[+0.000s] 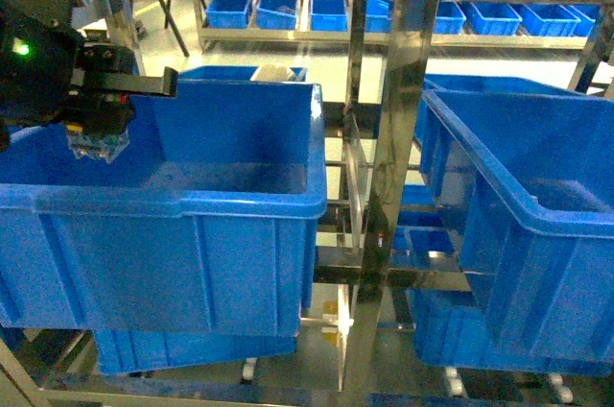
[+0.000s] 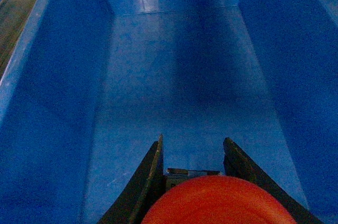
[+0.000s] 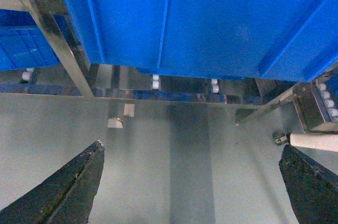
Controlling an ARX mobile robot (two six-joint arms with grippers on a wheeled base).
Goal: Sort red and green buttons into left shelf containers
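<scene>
The left gripper (image 1: 96, 143) hangs over the near part of the large deep blue plastic bin (image 1: 230, 201) on the left shelf, just inside its thick rolled rim. In the left wrist view its dark fingers (image 2: 150, 182) are clamped on the red mushroom-head push button (image 2: 219, 203), whose cap fills the bottom of that view with a sliver of the metal collar showing above it. Below the button lies only the bin's bare blue floor. The green button is not visible in any view.

The right gripper (image 3: 193, 187) is well clear of the bin, low and outside it, its jaws spread wide with nothing between them; under it are the pale floor and the steel shelf frame (image 3: 47, 28).

Judged from here, the main risk is the drop: the button sits close to the bin's near wall, so a release there could bounce it off the wall, or a slight backward drift could carry it past the rim. A fall from this height may also knock the button hard.
</scene>
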